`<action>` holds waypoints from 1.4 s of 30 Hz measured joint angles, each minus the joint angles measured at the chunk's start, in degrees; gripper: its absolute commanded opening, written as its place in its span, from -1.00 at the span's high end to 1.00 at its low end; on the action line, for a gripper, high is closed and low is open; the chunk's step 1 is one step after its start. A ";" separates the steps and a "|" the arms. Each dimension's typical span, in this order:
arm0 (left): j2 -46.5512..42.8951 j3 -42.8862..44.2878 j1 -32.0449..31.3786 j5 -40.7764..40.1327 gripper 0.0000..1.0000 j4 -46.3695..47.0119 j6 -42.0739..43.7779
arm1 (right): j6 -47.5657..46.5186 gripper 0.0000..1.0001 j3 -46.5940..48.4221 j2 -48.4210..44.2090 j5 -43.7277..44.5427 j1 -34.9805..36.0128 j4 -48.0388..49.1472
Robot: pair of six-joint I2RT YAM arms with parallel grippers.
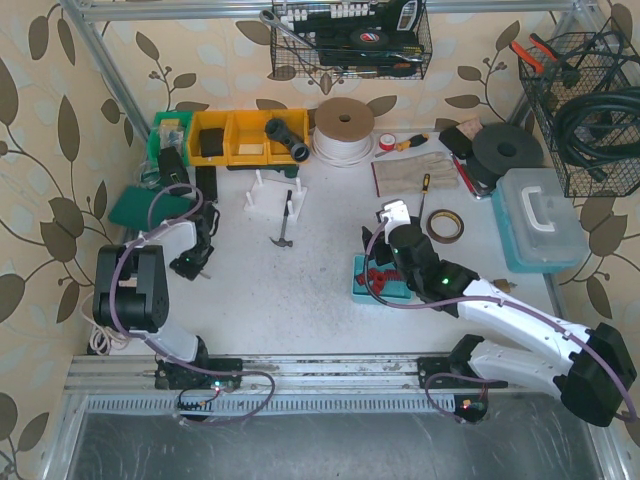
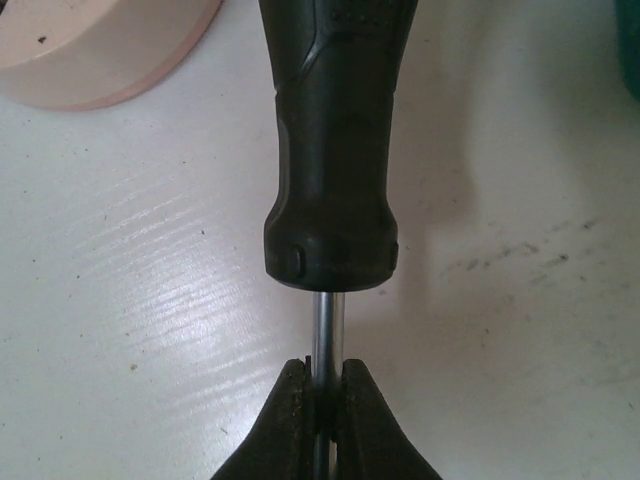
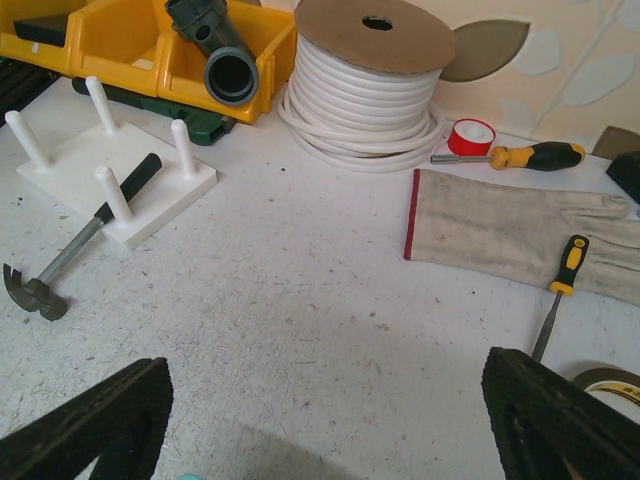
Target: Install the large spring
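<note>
No large spring shows in any view. My left gripper [image 2: 327,392] is shut on the bare metal shaft [image 2: 327,325] of a screwdriver, just below its black handle [image 2: 335,130], low over the white table. From above, the left gripper [image 1: 192,262] sits at the table's left side. My right gripper [image 3: 325,420] is open with nothing between its wide-set fingers. It hovers over bare table just beyond a teal tray [image 1: 360,285] of red parts, where the right gripper [image 1: 388,232] shows from above.
A white peg board [image 3: 140,185] with a hammer's handle resting on it lies ahead on the left. Yellow bins [image 3: 120,40], a cable spool [image 3: 365,90], a glove [image 3: 520,235], two screwdrivers [image 3: 565,270], a tape roll [image 1: 445,226] and a blue case [image 1: 540,220] ring the work area.
</note>
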 measured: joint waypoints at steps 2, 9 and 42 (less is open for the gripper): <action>0.59 0.00 1.31 0.76 1.00 0.35 0.11 | 0.00 -0.67 0.02 0.00 0.00 0.00 0.00; 2.08 0.04 4.02 3.28 0.96 0.57 0.46 | 0.00 -0.67 0.00 -0.07 0.07 0.00 -0.04; -16.57 1.90 4.35 13.35 -0.57 4.52 22.03 | -2.58 -0.88 -0.66 1.22 -17.11 0.96 5.18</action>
